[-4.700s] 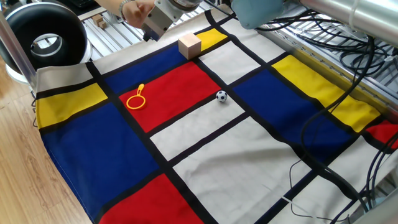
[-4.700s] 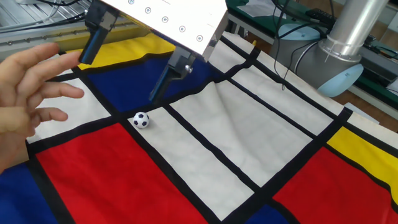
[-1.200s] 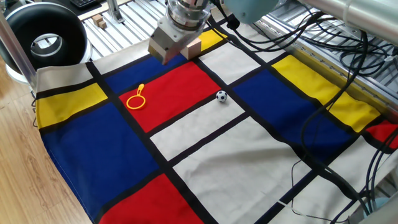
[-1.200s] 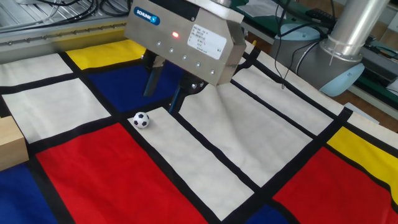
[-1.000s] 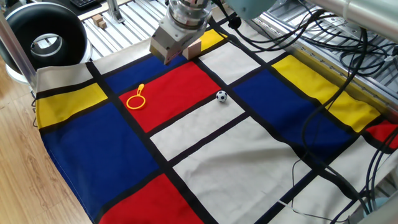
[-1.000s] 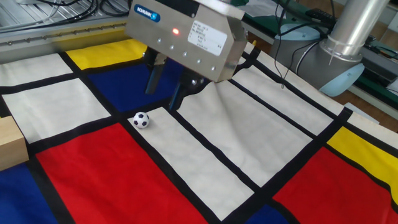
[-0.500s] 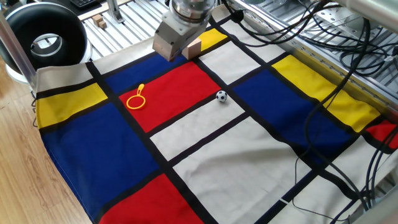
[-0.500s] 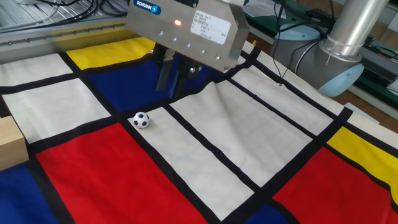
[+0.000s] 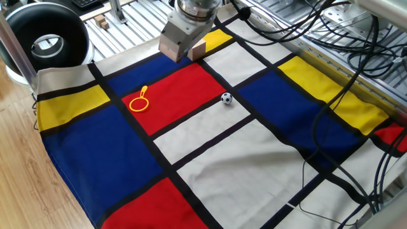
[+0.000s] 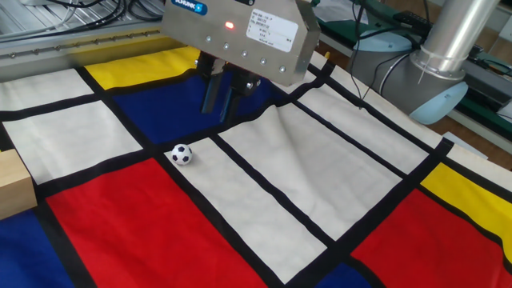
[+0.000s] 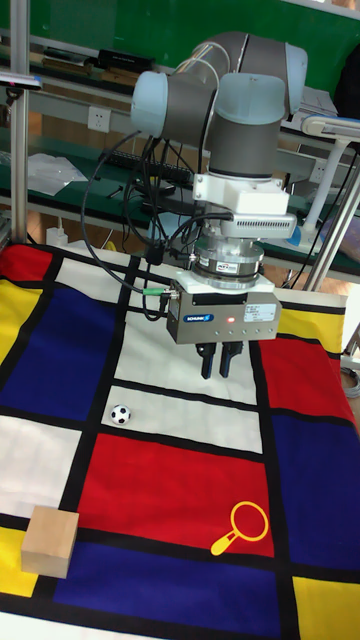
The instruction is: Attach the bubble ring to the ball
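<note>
Since a second ago my end effector (image 10: pixel 220 102) has clenched empty. The thin yellow plastic bubble ring (image 9: pixel 140 102) lies flat on red cloth, well apart from the tiny black-and-white ball (image 9: pixel 226 98). It looks light, stiff, slippery; I'd pinch its handle.

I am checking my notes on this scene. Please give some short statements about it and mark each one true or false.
1. The bubble ring lies on a red patch of the cloth. True.
2. The ball sits inside the ring. False: they lie apart.
3. The gripper holds the ring. False: its fingers are close together, empty, above the cloth.
4. The wooden cube is larger than the ball. True.
5. The ring is yellow. True.
</note>
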Action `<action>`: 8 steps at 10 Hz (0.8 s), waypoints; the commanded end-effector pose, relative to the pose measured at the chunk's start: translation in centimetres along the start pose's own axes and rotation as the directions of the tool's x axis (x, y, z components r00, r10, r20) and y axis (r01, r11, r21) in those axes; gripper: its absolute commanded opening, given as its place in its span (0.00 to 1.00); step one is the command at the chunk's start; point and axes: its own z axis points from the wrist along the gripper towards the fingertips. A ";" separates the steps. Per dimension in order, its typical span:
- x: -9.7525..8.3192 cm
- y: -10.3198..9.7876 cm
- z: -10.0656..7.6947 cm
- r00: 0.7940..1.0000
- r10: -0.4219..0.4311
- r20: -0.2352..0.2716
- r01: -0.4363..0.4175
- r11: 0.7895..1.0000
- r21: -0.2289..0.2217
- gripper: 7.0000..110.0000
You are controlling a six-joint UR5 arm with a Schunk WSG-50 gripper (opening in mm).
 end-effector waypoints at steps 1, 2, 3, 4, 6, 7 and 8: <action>2.4 -1.5 -0.3 0.994 -0.041 -0.100 0.047 0.998 0.051 0.15; 3.6 -1.1 -0.5 0.988 -0.049 -0.147 0.055 0.998 0.034 0.15; 3.7 -0.8 -0.5 0.984 -0.094 -0.150 0.098 0.995 0.015 0.15; 4.1 -0.9 -0.5 0.982 -0.087 -0.169 0.091 0.996 0.017 0.15; 4.2 -0.9 -0.5 0.985 -0.039 -0.169 0.044 0.999 0.026 0.15; 3.8 -0.5 -0.5 0.988 -0.040 -0.152 0.042 0.999 0.009 0.15; 3.3 -0.3 -0.4 0.990 -0.050 -0.132 0.050 0.999 -0.001 0.15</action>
